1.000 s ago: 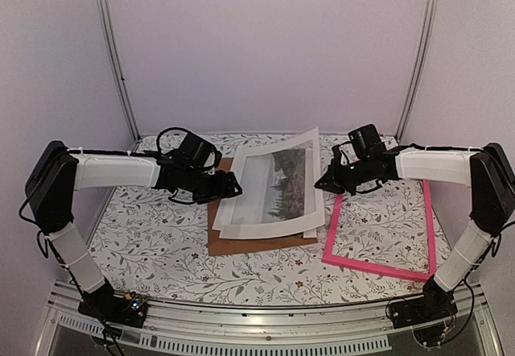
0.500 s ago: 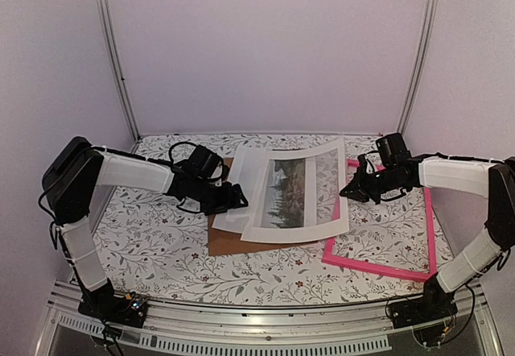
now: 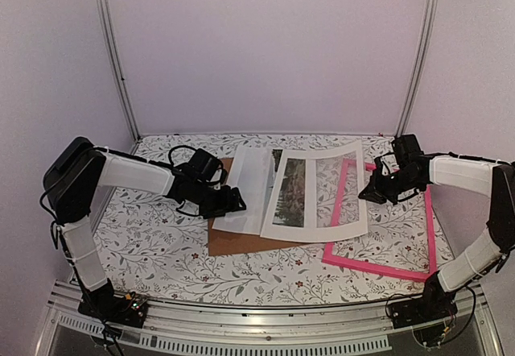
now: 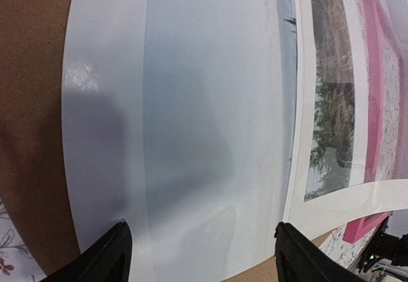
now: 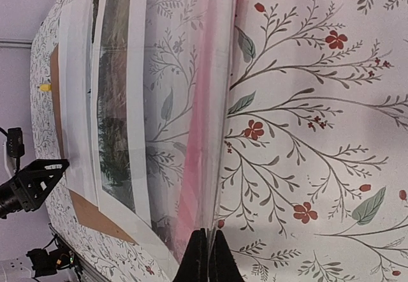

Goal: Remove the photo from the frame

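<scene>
The floral-patterned surface (image 3: 161, 235) carries everything. The frame (image 3: 378, 268), a bright pink border with only the floral pattern inside it, lies flat on the near right. A white-bordered clear sheet (image 3: 320, 229) lies across the frame's left rail, and the pink rail and flowers show through its right part. The photo (image 3: 251, 191) is out of the frame and lies to its left. Its white border and pale sky are bare on the left, while its dark trees show through the left part of the clear sheet overlapping it. Under the photo is a plain brown backing board (image 3: 241, 243), showing along the near and left sides. The right tool (image 3: 366, 193) reaches in from the right and is pinched tight on the right edge of the clear sheet. In the right wrist view its tips (image 5: 207, 256) meet on that edge. The left tool (image 3: 235, 199) sits at the photo's left edge with its jaws spread wide and nothing between them. In the left wrist view (image 4: 204, 256), I cannot tell whether it touches the paper.
</scene>
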